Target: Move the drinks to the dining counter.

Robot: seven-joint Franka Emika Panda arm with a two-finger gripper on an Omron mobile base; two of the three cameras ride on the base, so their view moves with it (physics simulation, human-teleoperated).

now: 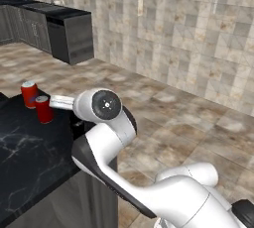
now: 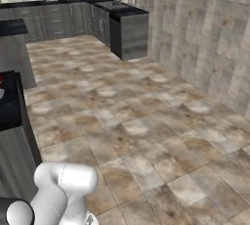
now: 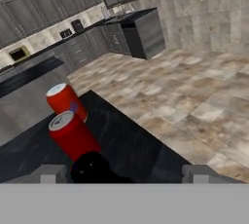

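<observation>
1. Two red cans, near one and far one, upright on the black counter, just ahead of the claw and a little to its left.
2. A dark round cap, likely the bottle, right between the fingertips.
3. Claw spread wide, gripping nothing.
4. Looks like a release step; next, pulling straight back without clipping the cans.
5. No readable labels.

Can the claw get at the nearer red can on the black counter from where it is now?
Probably yes. The claw is open, and the nearer red can stands upright on the black counter, just ahead and left of it. A dark round-topped object partly crowds the approach.
</observation>
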